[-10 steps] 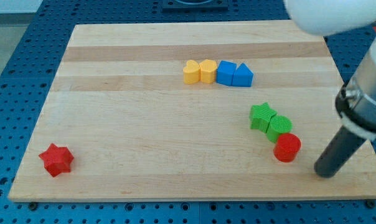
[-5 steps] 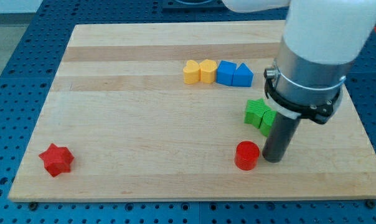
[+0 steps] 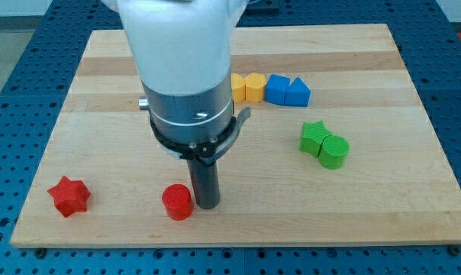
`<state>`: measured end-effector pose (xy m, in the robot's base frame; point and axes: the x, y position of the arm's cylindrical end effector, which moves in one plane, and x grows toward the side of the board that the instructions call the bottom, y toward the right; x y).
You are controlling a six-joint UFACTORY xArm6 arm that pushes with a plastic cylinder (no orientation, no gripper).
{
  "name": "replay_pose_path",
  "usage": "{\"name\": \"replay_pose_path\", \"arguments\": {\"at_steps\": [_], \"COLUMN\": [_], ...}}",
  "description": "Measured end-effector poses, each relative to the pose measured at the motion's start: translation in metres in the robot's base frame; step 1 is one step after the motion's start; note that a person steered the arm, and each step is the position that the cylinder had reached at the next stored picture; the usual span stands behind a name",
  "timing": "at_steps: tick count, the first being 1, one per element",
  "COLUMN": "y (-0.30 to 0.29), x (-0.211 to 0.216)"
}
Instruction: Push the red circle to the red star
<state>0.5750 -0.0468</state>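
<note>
The red circle (image 3: 177, 202) lies near the view's bottom edge of the wooden board (image 3: 101, 153), left of centre. My tip (image 3: 207, 205) stands right against its right side. The red star (image 3: 69, 195) lies at the board's bottom left, well to the left of the circle. The arm's large grey and white body rises above the tip and hides part of the board's middle.
A yellow heart (image 3: 236, 85), partly hidden by the arm, a yellow hexagon (image 3: 255, 86), a blue cube (image 3: 276, 88) and a blue triangle (image 3: 297, 92) form a row near the top centre. A green star (image 3: 314, 137) and a green circle (image 3: 333, 150) touch at the right.
My tip swept from the board's right side to the left, pushing the red circle along the bottom edge toward the red star. The green blocks shifted slightly left.
</note>
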Motion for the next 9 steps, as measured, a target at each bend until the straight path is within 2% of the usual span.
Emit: {"name": "replay_pose_path", "arguments": {"at_steps": [1, 2, 3, 4, 5, 7, 9], "y": [-0.02, -0.071, -0.087, -0.042, -0.053, -0.119, -0.134], "x": [0.009, 0.009, 0.009, 0.004, -0.009, -0.009, -0.009]}}
